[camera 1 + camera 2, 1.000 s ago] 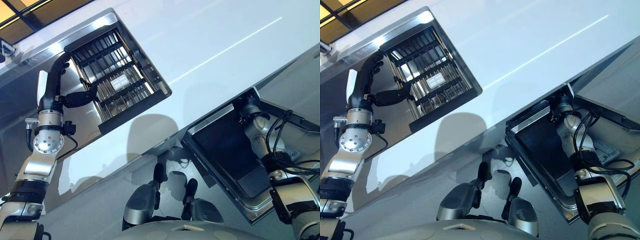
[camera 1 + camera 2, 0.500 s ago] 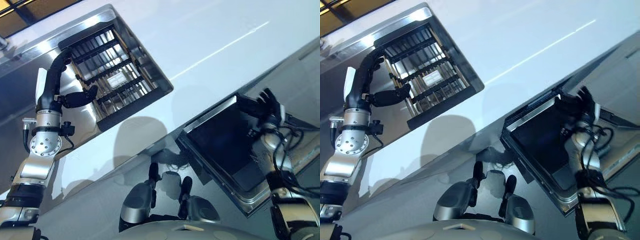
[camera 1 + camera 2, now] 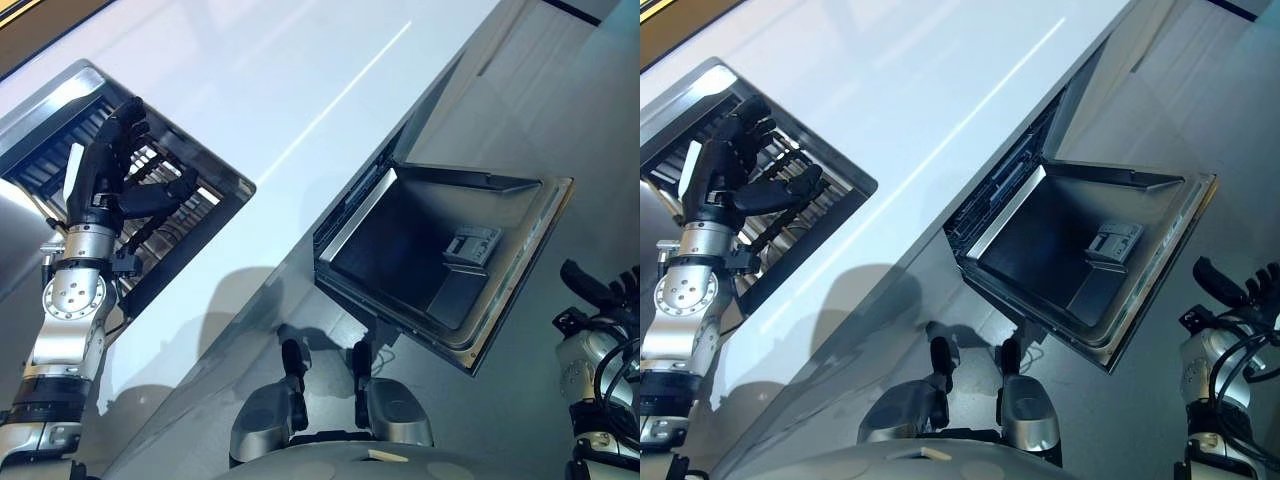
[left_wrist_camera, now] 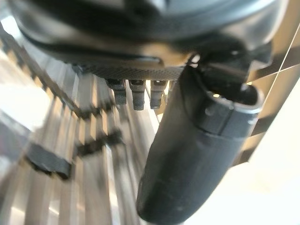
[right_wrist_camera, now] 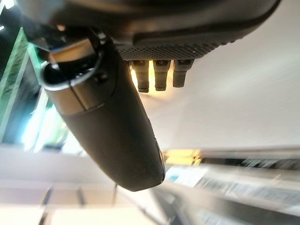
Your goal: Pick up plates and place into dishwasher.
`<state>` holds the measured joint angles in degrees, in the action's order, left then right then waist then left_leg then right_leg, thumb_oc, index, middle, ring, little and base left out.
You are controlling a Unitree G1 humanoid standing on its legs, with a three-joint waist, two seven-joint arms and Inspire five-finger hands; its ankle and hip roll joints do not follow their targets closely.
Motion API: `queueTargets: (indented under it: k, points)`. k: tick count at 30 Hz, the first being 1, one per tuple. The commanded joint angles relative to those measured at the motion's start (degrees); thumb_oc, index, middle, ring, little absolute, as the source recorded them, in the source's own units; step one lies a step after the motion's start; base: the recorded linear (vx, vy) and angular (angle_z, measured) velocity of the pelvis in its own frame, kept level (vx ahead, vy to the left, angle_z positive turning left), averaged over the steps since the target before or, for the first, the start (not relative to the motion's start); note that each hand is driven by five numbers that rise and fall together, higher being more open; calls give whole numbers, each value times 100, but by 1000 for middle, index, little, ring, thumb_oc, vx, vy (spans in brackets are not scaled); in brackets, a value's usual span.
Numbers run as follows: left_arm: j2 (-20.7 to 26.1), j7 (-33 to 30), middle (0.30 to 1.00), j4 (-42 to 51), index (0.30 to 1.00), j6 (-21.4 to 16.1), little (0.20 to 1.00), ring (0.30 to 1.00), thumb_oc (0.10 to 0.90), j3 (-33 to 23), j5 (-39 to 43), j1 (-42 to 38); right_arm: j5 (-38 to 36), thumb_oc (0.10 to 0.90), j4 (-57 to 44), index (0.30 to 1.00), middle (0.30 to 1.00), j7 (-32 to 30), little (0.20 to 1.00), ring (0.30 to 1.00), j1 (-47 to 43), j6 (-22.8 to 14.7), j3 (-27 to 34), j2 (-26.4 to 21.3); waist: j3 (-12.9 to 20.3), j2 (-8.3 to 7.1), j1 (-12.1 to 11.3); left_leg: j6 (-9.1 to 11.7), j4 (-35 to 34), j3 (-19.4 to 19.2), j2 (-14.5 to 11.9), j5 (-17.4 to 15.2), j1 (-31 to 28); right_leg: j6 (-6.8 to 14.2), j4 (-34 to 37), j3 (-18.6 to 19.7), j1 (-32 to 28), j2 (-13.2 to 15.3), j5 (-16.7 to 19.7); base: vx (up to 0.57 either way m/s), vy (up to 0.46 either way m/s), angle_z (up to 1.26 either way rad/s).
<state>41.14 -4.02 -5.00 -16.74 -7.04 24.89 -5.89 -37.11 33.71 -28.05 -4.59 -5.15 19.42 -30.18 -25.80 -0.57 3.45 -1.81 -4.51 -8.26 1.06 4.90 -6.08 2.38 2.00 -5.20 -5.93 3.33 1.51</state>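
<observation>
At upper left, the left hand [image 3: 118, 180] hovers over the sink rack [image 3: 165, 215], fingers relaxed. At lower right, the right hand [image 3: 1232, 287] spreads beside the open dishwasher door [image 3: 510, 260].

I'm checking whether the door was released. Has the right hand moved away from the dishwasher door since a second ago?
Yes. The right hand now hangs apart from the dishwasher door, off its outer edge; a second ago it was at the door's inner face.

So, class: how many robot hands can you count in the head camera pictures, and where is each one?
2. The left hand is over the dish rack at the left; the right hand is low at the right edge, beside the open dishwasher door.
</observation>
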Motion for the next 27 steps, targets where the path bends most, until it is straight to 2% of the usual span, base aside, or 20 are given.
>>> queueTargets:
  k: [1, 4, 5, 8, 13, 18, 23, 27]
  points:
    - [18, 13, 900, 341, 900, -790, 900, 900, 800, -337, 552, -561, -862, 800, 168, 900, 900, 377, 900, 900, -59, -531, 83, -380, 571, 231, -20, -210, 770, 115, 319, -1140, 230, 203, -1065, -205, 650, -222, -665, -57, -82, -12]
    - [21, 42, 900, 276, 900, -899, 900, 900, 800, -259, 791, -806, -1978, 800, 496, 900, 900, 989, 900, 900, -181, -662, 34, -266, 431, 273, -22, -205, 1109, 64, 316, -1248, 496, 142, -1213, -207, 808, -164, -738, -152, -112, -4]
    - [29, -14, 900, 280, 900, -992, 900, 900, 800, -196, 925, -971, -2431, 800, 579, 900, 900, 1199, 900, 900, -300, -721, -18, -227, 306, 330, -21, -196, 1349, 48, 322, -1316, 708, 78, -1330, -222, 935, -125, -795, -196, -82, 2]
    - [46, -96, 900, 330, 900, -1095, 900, 900, 800, -136, 1202, -1211, -2813, 800, 780, 900, 900, 1462, 900, 900, -504, -798, -126, -175, 102, 431, -42, -183, 1839, 74, 332, -1435, 1089, -52, -1658, -259, 1216, -60, -894, -178, -61, -1]
    - [-91, -363, 900, 487, 900, -1243, 900, 900, 800, -74, 1420, -1491, -2771, 800, 1117, 900, 900, 1682, 900, 900, -772, -707, -336, -212, -212, 613, -66, -164, 2598, 168, 387, -1628, 1680, -280, -2492, -336, 1765, 56, -1203, -89, -11, -2]
    - [-214, -660, 900, 761, 900, -1319, 900, 900, 800, -98, 1313, -1575, -2720, 800, 1349, 900, 900, 1673, 900, 900, -956, -724, -439, -274, -399, 776, -120, -192, 2876, 249, 510, -1559, 2148, -395, -3110, -328, 2394, 133, -1333, -57, 44, 9]
    - [-228, -1007, 900, 977, 900, -1295, 900, 900, 800, -115, 1082, -1686, -2613, 800, 1597, 900, 900, 1585, 900, 900, -1109, -609, -570, -323, -399, 845, -225, -239, 3056, 275, 609, -1581, 2625, -428, -3525, -315, 2970, 167, -1454, -40, 55, 9]
    - [-225, -1148, 900, 1127, 900, -1189, 900, 900, 800, -118, 937, -1694, -2534, 800, 1636, 900, 900, 1840, 900, 900, -1219, -584, -701, -325, -399, 849, -328, -267, 3168, 310, 649, -1575, 2863, -443, -3703, -318, 3211, 177, -1460, -9, 34, 8]
